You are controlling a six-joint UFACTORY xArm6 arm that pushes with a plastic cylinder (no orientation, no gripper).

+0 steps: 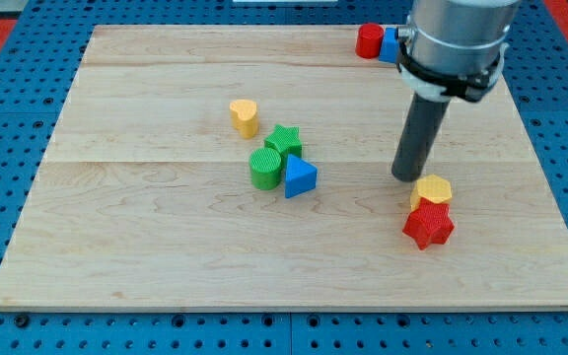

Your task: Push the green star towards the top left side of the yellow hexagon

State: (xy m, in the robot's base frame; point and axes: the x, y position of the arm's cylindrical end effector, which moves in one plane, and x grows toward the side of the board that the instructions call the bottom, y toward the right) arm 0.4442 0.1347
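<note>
An xArm6 arm's dark rod stands on the wooden surface point(166, 237), my tip point(405, 177) resting just at 11 o'clock of the yellow hexagon point(431, 189), which touches a red star point(428, 226) at its 6 o'clock. The end effector is a plain rod with nothing to spread or pinch; it holds no block. The green star point(284, 140) sits near the board's centre, well apart from my tip at its 9 o'clock, pressed against a green cylinder point(264, 168) and a blue triangle point(300, 177), with a yellow heart point(246, 116) near at 10 o'clock. A red cylinder point(368, 41) and a blue block point(391, 45) lie at the far edge. The star looks light, rigid and likely to slide easily, though its points may make it spin; contact belongs on its 9 o'clock side, centred, clear of its neighbours.
</note>
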